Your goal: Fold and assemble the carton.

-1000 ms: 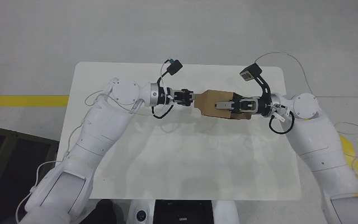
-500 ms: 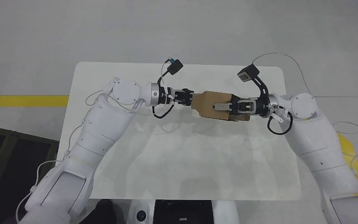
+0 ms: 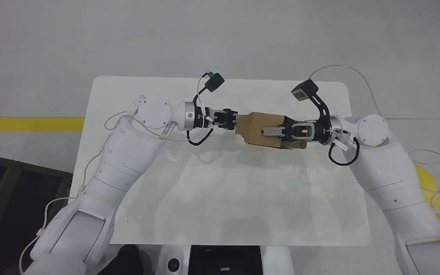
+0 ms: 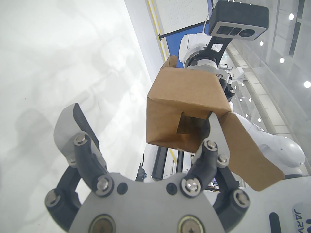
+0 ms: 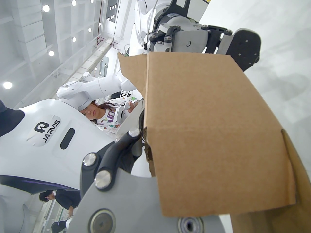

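Mid-fold: right claw [image 3: 269,130] clamped on carton [image 3: 253,124], left claw [image 3: 235,122] spread at its open end, loose flap [image 4: 247,151] likely to tuck next.

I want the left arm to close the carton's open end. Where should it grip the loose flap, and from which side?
Probably the flap near its free edge, coming in from the open end: it juts outward off the carton, thin enough for the open left gripper to straddle, one finger on each face.
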